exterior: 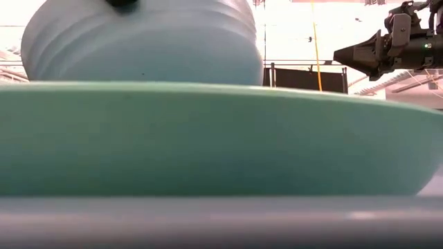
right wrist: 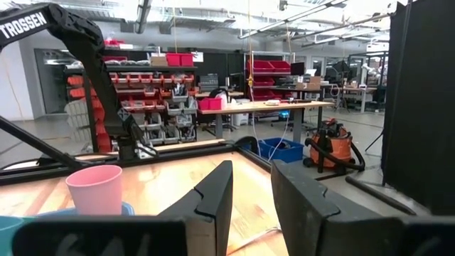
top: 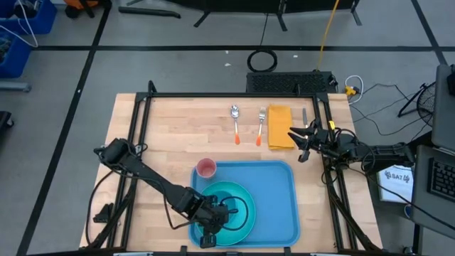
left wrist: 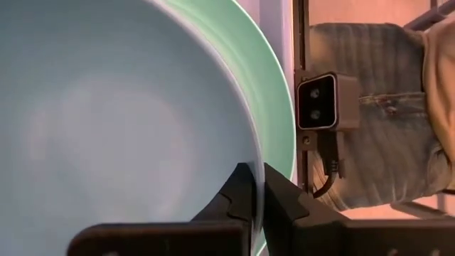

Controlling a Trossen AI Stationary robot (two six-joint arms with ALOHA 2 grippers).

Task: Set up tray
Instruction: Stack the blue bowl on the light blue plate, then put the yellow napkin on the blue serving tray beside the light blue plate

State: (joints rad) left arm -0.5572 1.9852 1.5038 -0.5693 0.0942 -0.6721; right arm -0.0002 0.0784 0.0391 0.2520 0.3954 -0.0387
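Two arms work at the table: the left end effector (top: 213,226) is clamped on a bowl's (left wrist: 106,121) rim, over the plate (top: 245,195) on the tray (top: 277,206). Right end effector (top: 298,144) hovers, fingers apart, beside the napkin (top: 279,126).

Left arm: reaches toward 5 o'clock, left gripper (top: 213,229) low, fingers (left wrist: 238,192) pinched close.
Right arm: at 3 o'clock, right gripper (top: 298,142) raised, fingers parted.

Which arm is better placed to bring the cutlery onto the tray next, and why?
Probably the right. Its pincer hangs empty over the yellow napkin, beside the fork and spoon. The left pincer is busy gripping the bowl on the tray.
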